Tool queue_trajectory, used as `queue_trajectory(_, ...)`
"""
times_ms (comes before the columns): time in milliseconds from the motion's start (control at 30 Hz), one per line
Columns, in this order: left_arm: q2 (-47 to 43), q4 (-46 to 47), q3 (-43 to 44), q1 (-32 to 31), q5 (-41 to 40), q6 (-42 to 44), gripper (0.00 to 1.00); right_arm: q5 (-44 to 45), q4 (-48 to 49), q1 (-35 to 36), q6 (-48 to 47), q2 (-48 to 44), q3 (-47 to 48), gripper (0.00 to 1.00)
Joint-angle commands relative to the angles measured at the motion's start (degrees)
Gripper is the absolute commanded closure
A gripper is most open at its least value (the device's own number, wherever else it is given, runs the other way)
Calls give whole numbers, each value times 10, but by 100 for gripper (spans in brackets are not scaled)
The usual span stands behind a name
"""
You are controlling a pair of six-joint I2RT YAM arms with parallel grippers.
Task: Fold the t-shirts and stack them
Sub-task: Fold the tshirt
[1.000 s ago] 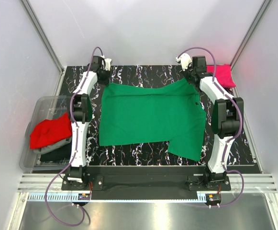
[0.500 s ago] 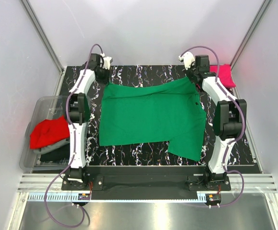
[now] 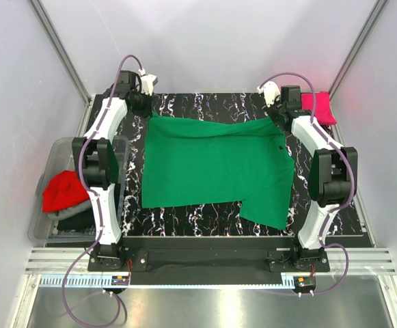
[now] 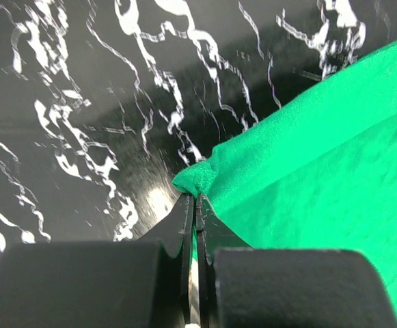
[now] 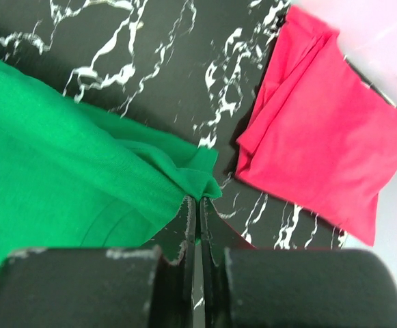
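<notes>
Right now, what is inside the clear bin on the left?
In the clear bin, a red shirt lies on top of grey cloth and black cloth. The left arm crosses the bin's right side, so anything behind it, or under the pile, cannot be seen.

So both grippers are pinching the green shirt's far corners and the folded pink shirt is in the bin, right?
No, the pink shirt is not in the bin; it lies on the table, far right, per the right wrist view. The left gripper and right gripper do pinch the green shirt.
</notes>
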Motion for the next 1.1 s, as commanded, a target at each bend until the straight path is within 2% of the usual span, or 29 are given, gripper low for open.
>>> queue_trajectory(0,-44,-3,-34,1,17,26,100,4,19,-2,-2,-66,-25,100)
queue_trajectory(333,-101,-6,-152,1,24,53,100,4,19,-2,-3,-137,-131,100)
queue_trajectory(633,-137,-9,-185,4,40,103,100,6,20,-2,9,-157,-191,100)
queue_trajectory(1067,-133,-33,-239,4,41,155,100,-7,13,-2,24,-185,-254,100)
